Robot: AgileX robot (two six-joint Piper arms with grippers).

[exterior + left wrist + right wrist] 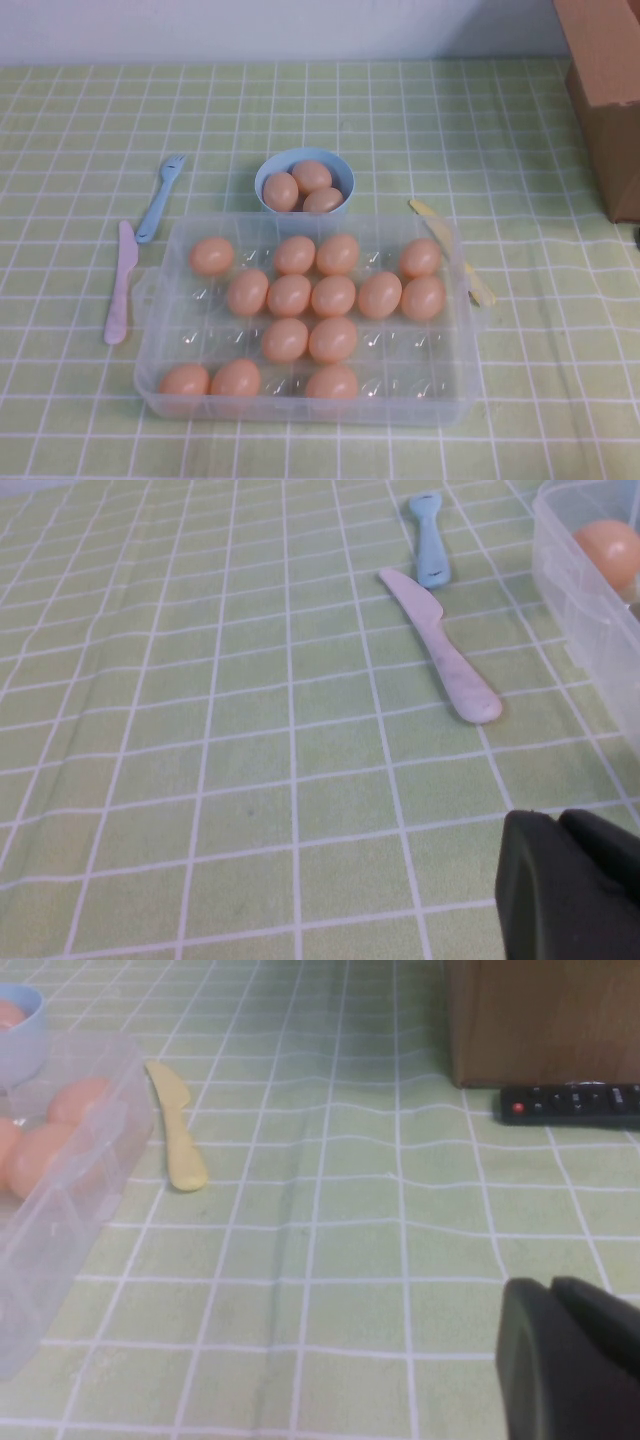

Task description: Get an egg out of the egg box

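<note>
Your eggs [333, 296] sit in the dimples of the clear egg box [160, 395] at the near middle of the worktop [80, 120]. A blue bowl [266, 177] with three eggs touches its far edge. The left pincer [570, 885] hovers left of the box and the right pincer [575, 1365] to its right; both are closed and empty.

Count by kind:
- Egg box [455, 395]: 1, near the front edge.
- Eggs [333, 296] in the egg box: 14.
- Blue bowl [266, 175]: 1.
- Eggs in bowl [311, 176]: 3.
- Blue fork [160, 198]: 1.
- Pink knife [120, 283]: 1.
- Yellow knife [432, 221]: 1.
- Cardboard box [605, 90]: 1, at the far right corner.
- Remote control [570, 1103]: 1.
- Left gripper [570, 885]: 1, toward the left edge.
- Right gripper [572, 1360]: 1, toward the right edge.
</note>
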